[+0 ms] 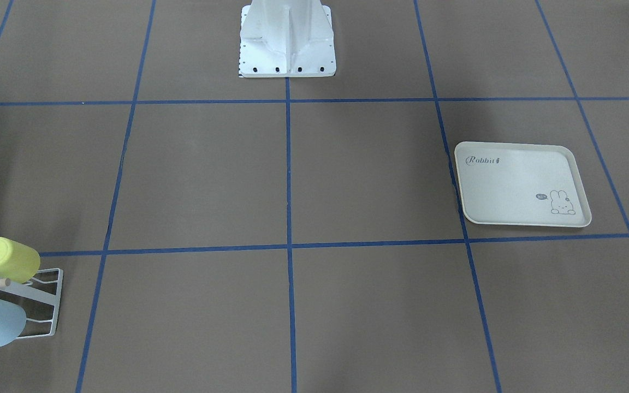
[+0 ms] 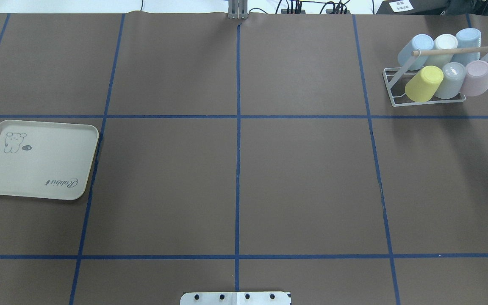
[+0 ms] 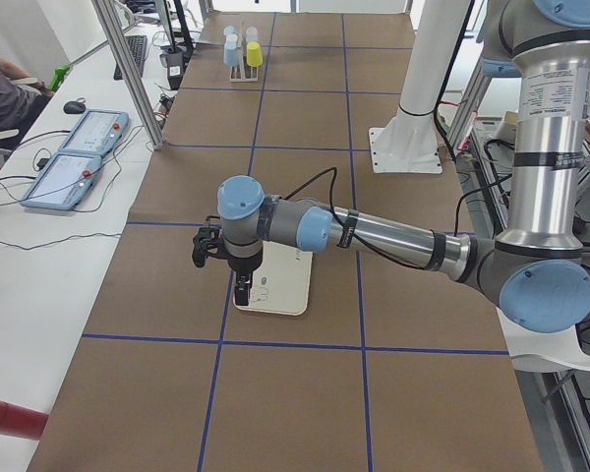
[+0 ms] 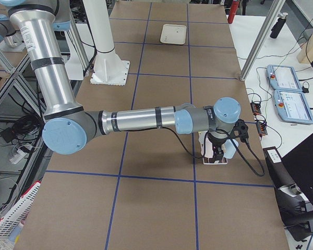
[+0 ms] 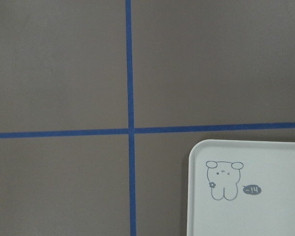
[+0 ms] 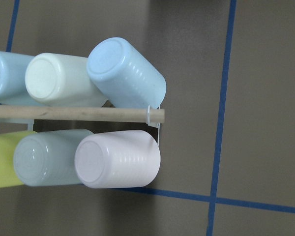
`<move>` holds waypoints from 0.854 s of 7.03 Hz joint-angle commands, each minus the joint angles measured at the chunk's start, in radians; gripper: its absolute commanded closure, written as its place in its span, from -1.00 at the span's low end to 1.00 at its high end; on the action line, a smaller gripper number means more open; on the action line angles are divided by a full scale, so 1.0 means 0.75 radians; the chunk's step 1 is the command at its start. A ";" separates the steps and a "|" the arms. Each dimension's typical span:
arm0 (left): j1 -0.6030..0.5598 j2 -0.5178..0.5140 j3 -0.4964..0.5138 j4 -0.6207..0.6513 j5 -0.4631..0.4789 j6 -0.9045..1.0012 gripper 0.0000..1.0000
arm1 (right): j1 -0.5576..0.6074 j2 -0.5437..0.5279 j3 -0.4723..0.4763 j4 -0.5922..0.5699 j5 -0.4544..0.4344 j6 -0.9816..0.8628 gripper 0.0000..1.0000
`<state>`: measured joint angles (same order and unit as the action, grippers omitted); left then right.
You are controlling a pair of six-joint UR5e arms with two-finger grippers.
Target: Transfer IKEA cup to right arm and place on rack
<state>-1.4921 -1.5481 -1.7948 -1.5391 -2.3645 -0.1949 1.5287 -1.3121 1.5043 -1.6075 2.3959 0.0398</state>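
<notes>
The rack stands at the far right corner of the table. 6 cups sit on it, all tipped over on the prongs. In the back row are a blue cup, a white cup and another light blue cup. In the front row are a yellow cup, a grey cup and a pink cup. A wooden stick runs across the top of the rack, between the 2 rows.

The right gripper hangs just above the rack and points down. Its camera looks straight down on the cup bottoms. Only the side view shows this gripper, so I cannot tell if its fingers are apart or together.

The left gripper hangs by the far left corner of the cream rabbit tray, on the left side of the table, far from the rack. It also shows from the side only, so I cannot tell how its fingers stand.

The white robot base stands between the 2 sides.
</notes>
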 commanded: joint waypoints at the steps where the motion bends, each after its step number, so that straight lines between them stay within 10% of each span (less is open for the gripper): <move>1: -0.007 0.023 -0.012 0.011 -0.020 0.002 -1.00 | -0.032 -0.083 0.156 -0.111 -0.065 -0.018 -0.99; 6: -0.009 0.160 -0.204 0.001 -0.014 -0.004 -1.00 | -0.042 -0.157 0.244 -0.147 0.012 0.010 -0.99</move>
<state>-1.4976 -1.4517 -1.9275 -1.5400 -2.3780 -0.1953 1.4964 -1.4190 1.6496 -1.6919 2.3824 0.0442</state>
